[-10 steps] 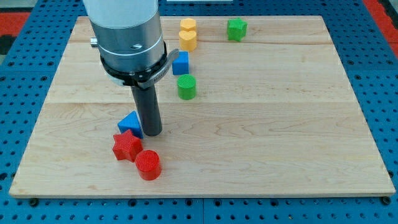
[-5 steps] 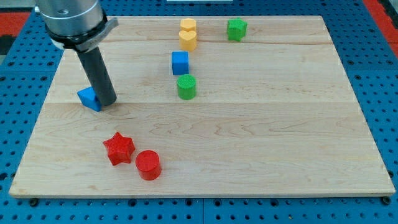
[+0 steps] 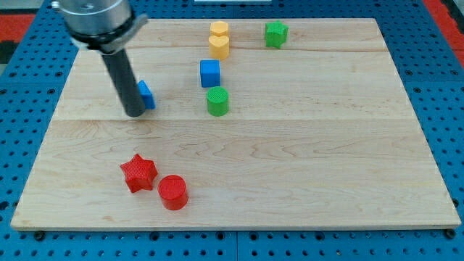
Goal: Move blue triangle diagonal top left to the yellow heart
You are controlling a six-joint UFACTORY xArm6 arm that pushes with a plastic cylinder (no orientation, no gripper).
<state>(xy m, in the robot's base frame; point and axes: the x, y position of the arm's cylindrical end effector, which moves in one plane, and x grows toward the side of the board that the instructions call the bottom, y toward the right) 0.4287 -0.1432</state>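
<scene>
The blue triangle (image 3: 146,95) lies on the wooden board (image 3: 290,145) left of centre, partly hidden behind my rod. My tip (image 3: 135,114) rests on the board just at the triangle's left and lower side, touching it. The yellow heart (image 3: 219,47) sits near the view's top centre, right below a yellow hexagon-like block (image 3: 219,30). The heart is to the upper right of the triangle.
A blue cube (image 3: 209,73) stands roughly between the triangle and the heart, and a green cylinder to the right of the triangle. A green block (image 3: 275,34) is at the top. A red star (image 3: 138,173) and a red cylinder (image 3: 172,192) lie at the lower left.
The rod pushed the blue triangle from beside the red star up and left, then shifted to its left side; the triangle now sits further right and slightly higher.
</scene>
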